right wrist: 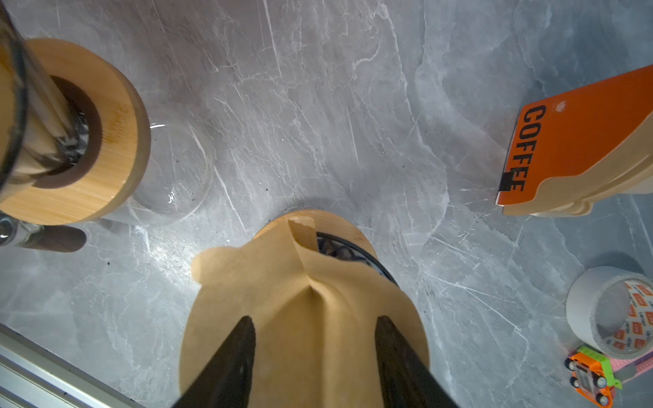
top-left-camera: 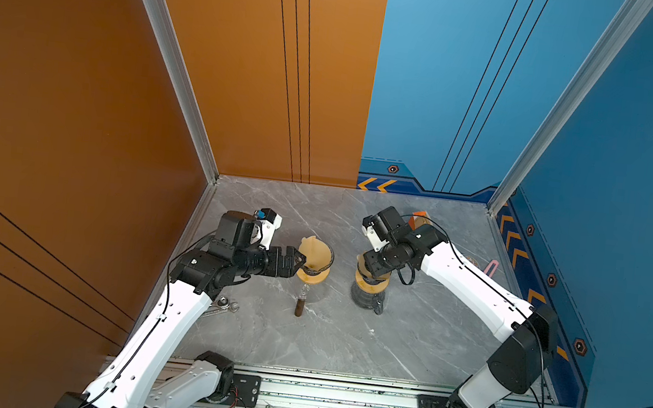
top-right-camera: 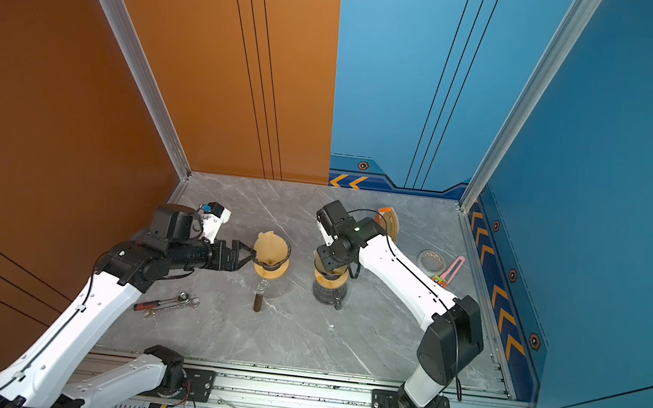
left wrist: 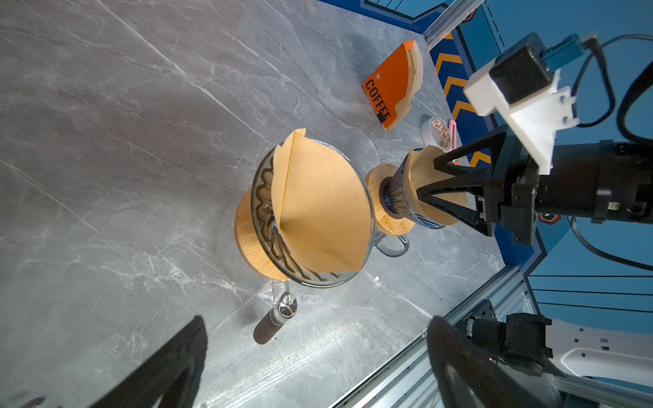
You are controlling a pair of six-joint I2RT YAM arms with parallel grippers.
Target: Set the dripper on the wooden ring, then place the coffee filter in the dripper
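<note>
My R gripper (right wrist: 314, 319) is over the R dripper (left wrist: 397, 192), jaws part-open astride the filter (right wrist: 282, 300). The paper looks seated but creased, prob. not pinched. L dripper (left wrist: 263, 197) already holds a 2nd filter (left wrist: 318, 205). My L gripper (top-left-camera: 299, 264) is wide open and empty beside its rim. Left to do, I'd say: back off, check fit.

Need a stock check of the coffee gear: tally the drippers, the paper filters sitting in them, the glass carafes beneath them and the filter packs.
Glass cone drippers with wooden collars: 2
Brown paper filters in the drippers: 2
Clear glass carafes under the drippers: 2
Orange COFFEE filter pack: 1
Total: 7
</note>
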